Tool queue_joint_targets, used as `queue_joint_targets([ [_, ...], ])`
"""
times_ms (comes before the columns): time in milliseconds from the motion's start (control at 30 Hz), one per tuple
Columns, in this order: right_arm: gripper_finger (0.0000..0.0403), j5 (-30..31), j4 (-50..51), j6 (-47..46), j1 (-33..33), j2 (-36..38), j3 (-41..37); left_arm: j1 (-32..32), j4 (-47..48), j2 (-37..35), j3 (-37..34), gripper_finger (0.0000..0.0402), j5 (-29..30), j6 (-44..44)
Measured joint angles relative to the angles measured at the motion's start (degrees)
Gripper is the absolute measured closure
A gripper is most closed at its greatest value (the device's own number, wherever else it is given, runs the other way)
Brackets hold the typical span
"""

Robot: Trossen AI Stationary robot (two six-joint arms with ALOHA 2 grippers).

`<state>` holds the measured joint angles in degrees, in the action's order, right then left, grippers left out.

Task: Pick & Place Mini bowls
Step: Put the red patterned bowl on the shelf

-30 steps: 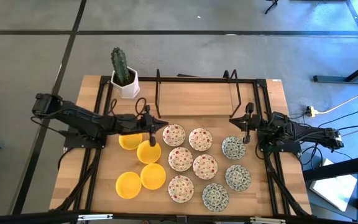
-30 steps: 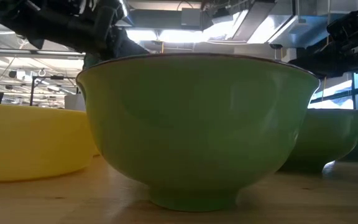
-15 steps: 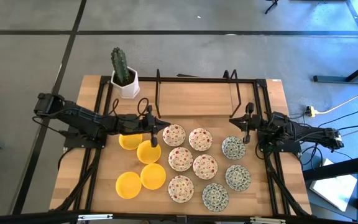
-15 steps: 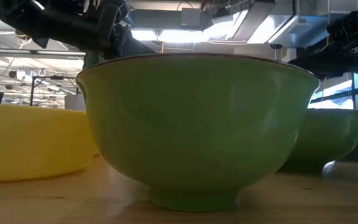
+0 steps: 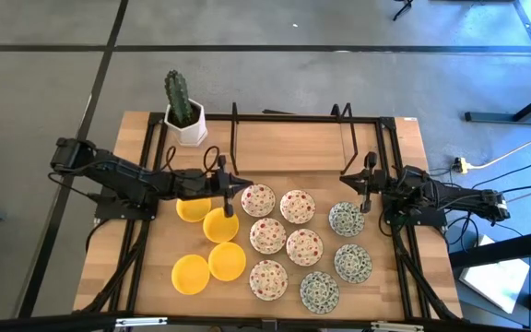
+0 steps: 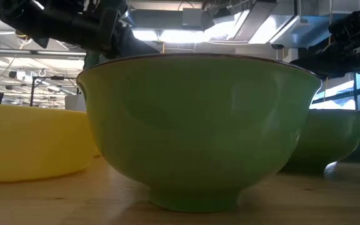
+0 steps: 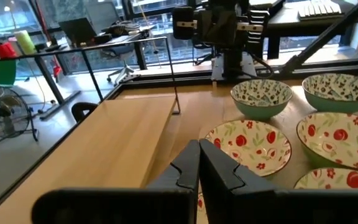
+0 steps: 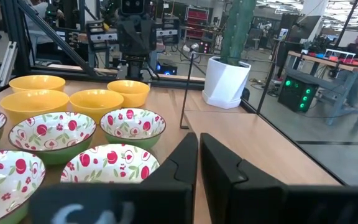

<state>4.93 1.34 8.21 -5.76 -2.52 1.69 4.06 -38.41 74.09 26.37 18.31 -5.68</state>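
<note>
Four yellow bowls [image 5: 208, 242]; five red-speckled bowls [image 5: 281, 240]; three green-patterned bowls [image 5: 339, 256]

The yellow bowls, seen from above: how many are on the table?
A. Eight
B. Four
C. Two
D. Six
B. The high view shows four yellow bowls grouped on the left part of the table, near the left gripper; the other bowls are patterned, red-flowered or green-grey.

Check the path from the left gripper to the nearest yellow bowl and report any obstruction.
Nothing visible is in the way: the left gripper, shut, hangs directly by the plain yellow round mini bowl, with a second yellow bowl right beside it.
</note>
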Motion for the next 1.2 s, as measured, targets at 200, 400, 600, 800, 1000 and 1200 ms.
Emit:
queue_joint_targets([
  [200,0.0382,0.00,0.00,-0.09,0.00,0.00,-0.02,3.19,-0.16,-0.15,0.79,0.0398,0.24,-4.49],
  [400,0.0382,0.00,0.00,-0.22,0.00,0.00,0.00,6.56,-0.37,-0.29,3.31,0.0398,0.68,-7.39],
  [600,0.0382,-0.37,0.00,-2.01,0.00,0.00,0.00,6.73,-0.40,-0.29,3.50,0.0398,0.74,-7.54],
  [800,0.0382,-0.48,-1.11,-1.54,0.00,0.00,-0.01,4.93,-0.79,-0.29,3.50,0.0398,-0.18,-6.96],
  [1000,0.0382,-4.37,-3.30,-0.07,-0.02,0.02,-0.02,4.39,-0.66,-0.26,3.50,0.0398,-0.31,-6.14],
  [1200,0.0382,-5.13,-9.40,-3.29,-0.02,0.00,0.63,4.46,-0.62,-0.26,3.50,0.0398,-0.35,-6.05],
])
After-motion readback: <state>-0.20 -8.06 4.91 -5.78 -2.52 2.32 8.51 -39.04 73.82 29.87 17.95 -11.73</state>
